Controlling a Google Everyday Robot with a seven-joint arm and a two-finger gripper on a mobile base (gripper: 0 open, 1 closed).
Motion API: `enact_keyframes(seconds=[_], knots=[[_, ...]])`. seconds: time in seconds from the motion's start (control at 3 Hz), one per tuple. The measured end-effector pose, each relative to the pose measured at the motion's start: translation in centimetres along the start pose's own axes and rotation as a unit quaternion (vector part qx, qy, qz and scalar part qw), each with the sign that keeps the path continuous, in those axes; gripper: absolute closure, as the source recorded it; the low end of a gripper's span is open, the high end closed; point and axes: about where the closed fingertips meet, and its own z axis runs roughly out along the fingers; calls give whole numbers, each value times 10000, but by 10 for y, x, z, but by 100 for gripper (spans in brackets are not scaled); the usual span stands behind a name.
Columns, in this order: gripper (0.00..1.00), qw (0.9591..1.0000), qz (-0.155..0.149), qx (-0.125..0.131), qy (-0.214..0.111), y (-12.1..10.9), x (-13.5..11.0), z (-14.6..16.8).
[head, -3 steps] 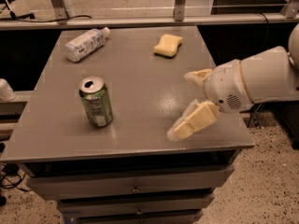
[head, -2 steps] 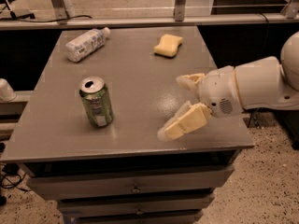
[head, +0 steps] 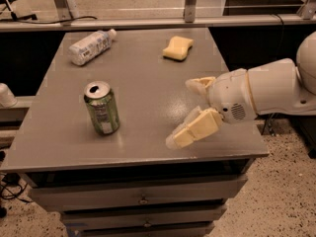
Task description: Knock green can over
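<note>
The green can (head: 102, 108) stands upright on the grey table (head: 143, 58), toward its front left. It has a silver top with an open pull-tab hole and a whitish label patch. My gripper (head: 181, 112) reaches in from the right, over the table's front right part, well to the right of the can and not touching it. Its two cream fingers (head: 190, 131) are spread apart and hold nothing.
A clear plastic bottle with a white label (head: 90, 46) lies on its side at the table's back left. A yellow sponge (head: 177, 48) lies at the back right. Drawers (head: 143, 200) sit below the table front. A rail (head: 148, 22) runs behind the table.
My gripper has moved left across the table toward the green can. The can, bottle and sponge have not moved.
</note>
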Motion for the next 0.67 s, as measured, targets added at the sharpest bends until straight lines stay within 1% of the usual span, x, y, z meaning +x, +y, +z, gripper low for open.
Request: enact_keyframes(seconds=[0.33,0.67], knots=[[0,9989,-132,-66,-452,-1,-11,23],[0,9933,-327,-300,-1070,5,-34,68]])
